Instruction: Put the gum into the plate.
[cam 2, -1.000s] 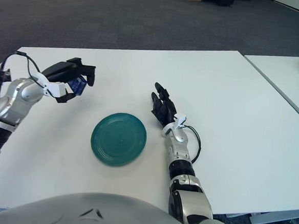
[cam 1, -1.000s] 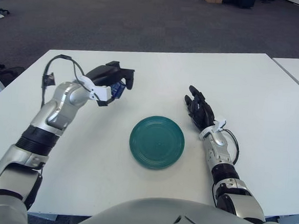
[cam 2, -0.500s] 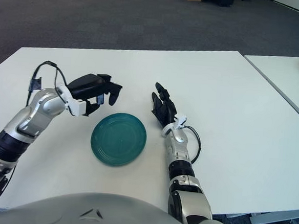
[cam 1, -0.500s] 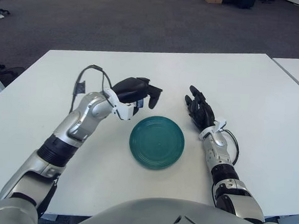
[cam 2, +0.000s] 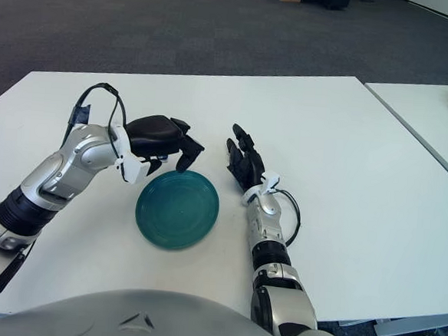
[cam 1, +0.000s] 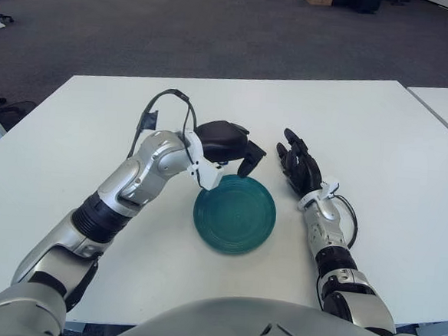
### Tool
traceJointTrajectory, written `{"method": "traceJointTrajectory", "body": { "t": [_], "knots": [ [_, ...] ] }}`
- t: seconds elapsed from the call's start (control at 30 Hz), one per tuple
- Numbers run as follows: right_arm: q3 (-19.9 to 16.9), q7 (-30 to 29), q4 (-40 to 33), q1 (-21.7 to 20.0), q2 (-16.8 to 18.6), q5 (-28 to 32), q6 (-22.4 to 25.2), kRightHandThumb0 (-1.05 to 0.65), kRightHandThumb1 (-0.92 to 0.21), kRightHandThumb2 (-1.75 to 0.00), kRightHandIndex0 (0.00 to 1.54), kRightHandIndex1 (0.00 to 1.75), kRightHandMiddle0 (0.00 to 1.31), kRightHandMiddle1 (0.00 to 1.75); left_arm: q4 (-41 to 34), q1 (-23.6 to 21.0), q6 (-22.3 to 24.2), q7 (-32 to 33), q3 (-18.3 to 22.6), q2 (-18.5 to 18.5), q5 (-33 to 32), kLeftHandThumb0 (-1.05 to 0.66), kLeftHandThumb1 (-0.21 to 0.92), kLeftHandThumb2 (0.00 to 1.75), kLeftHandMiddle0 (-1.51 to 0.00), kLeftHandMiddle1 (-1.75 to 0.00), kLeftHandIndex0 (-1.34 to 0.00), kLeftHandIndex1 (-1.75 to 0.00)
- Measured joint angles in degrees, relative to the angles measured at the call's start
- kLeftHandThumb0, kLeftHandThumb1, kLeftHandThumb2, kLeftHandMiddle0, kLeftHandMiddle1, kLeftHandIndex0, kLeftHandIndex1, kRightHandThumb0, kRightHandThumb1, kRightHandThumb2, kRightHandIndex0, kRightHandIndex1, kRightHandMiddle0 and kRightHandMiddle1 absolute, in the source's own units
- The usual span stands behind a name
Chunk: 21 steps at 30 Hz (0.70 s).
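Left hand point(cam 1: 224, 143) over far rim of teal plate point(cam 1: 235, 213), fingers curled; gum hidden, grasp unconfirmed. Plate empty; release remains. Right hand point(cam 1: 299, 167) idle beside plate, fingers spread.

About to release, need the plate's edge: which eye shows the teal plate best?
Right eye view: plate shows nearly whole, left hand just over its far rim. Left eye view: that hand covers more of that rim.

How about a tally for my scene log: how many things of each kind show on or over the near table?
teal plate: 1
robot hands: 2, the left hand over the plate's far-left rim, the right hand to the plate's right
gum: 0 in view; it may be hidden under the left hand
Total: 3
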Motion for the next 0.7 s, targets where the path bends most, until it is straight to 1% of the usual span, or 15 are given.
{"method": "traceJointTrajectory", "body": {
  "t": [0.17,0.37,0.53,0.6,0.7],
  "knots": [
    [1.51,-2.27,1.76,0.01,-0.63,-3.7,-4.89,-0.69,-0.92,-0.77,0.14,0.02,0.0,0.37,0.81,-0.01,-0.21,-3.32,-2.89,-1.05,-0.37,0.0,0.38,1.11,-0.58,-1.61,-0.58,-1.48],
    [2.24,-3.22,2.18,0.0,-0.94,-4.67,-5.64,-0.7,-0.92,-0.8,0.17,0.02,0.0,0.41,1.36,-0.07,-2.13,-5.49,-5.09,-1.21,0.64,0.0,0.47,0.96,-0.58,-1.56,-0.57,-1.4],
    [2.38,-3.2,2.2,-0.05,-1.07,-4.63,-5.59,-0.72,-0.92,-0.79,0.18,0.02,0.0,0.42,1.36,-0.15,-4.46,-5.86,-5.91,-0.4,2.56,0.0,0.51,0.89,-0.57,-1.55,-0.55,-1.36],
    [2.35,-3.25,2.61,-0.35,-1.14,-4.62,-5.59,-0.73,-0.92,-0.78,0.18,0.02,0.0,0.41,1.37,-0.45,-5.34,-6.62,-6.17,-0.04,2.94,0.0,0.51,0.88,-0.58,-1.56,-0.56,-1.33],
    [2.15,-3.26,3.78,-1.1,-1.12,-4.38,-5.59,-0.74,-0.92,-0.78,0.17,0.01,0.0,0.39,1.45,-1.51,-6.41,-8.24,-6.72,0.21,3.01,0.0,0.47,0.94,-0.59,-1.6,-0.59,-1.31]
  ]
}}
